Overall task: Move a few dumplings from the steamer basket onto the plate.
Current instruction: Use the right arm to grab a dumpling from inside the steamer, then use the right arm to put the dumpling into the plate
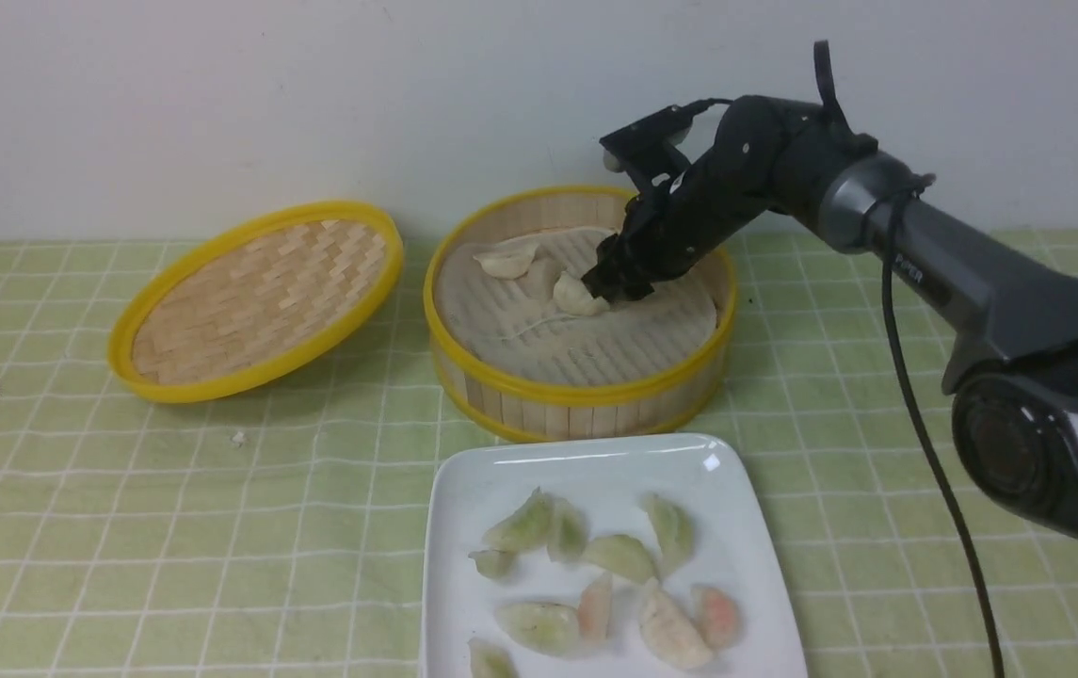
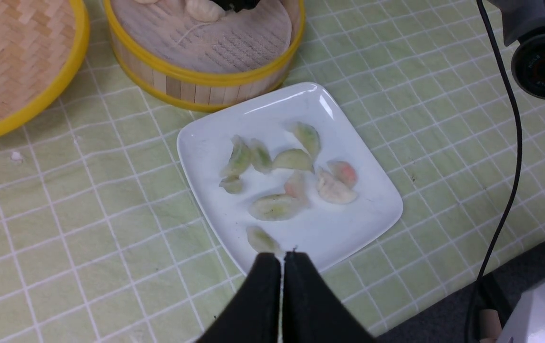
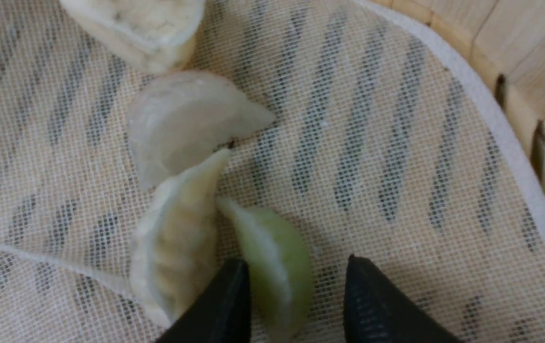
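The steamer basket (image 1: pixel 576 395) stands mid-table, with the white plate (image 1: pixel 595 471) in front of it. My right gripper (image 1: pixel 606 282) reaches down into the basket. In the right wrist view it (image 3: pixel 296 267) is open and straddles a green-tinted dumpling (image 3: pixel 272 252): one finger touches it, the other stands apart. Beside it lie a pale dumpling (image 3: pixel 177 238) and a whitish one (image 3: pixel 182 119). Several dumplings (image 1: pixel 623 556) lie on the plate. My left gripper (image 2: pixel 282 257) is shut and empty, held high, off to the left of the plate.
The shallow woven lid (image 1: pixel 261 297) leans on the cloth left of the basket. A black cable (image 1: pixel 925 424) hangs from the right arm, right of the plate. A small white crumb (image 1: pixel 238 438) lies on the green checked tablecloth.
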`<state>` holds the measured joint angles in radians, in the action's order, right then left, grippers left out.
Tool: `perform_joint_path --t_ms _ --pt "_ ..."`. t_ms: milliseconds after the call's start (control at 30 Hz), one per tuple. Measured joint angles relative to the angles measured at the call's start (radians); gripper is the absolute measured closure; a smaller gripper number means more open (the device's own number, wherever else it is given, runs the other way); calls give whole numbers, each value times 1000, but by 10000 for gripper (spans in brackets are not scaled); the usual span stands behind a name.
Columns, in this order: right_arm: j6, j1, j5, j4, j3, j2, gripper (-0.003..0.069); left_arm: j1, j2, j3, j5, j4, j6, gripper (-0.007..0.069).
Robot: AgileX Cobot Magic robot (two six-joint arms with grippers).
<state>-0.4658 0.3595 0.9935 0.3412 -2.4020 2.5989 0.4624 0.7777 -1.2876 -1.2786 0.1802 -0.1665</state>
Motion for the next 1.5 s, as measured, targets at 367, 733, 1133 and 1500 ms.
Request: perform_joint_path --t_ms 367,733,1133,1500 --pt "77 5 110 -31 -65 7 523 0 0 0 0 6 0 631" --pt "232 -34 256 -82 -194 -300 523 0 0 0 1 12 3 631" --pt "92 20 252 110 784 -811 523 0 -12 0 1 48 21 631" --pt "8 142 -114 135 1152 -793 491 0 -12 0 1 59 30 631"
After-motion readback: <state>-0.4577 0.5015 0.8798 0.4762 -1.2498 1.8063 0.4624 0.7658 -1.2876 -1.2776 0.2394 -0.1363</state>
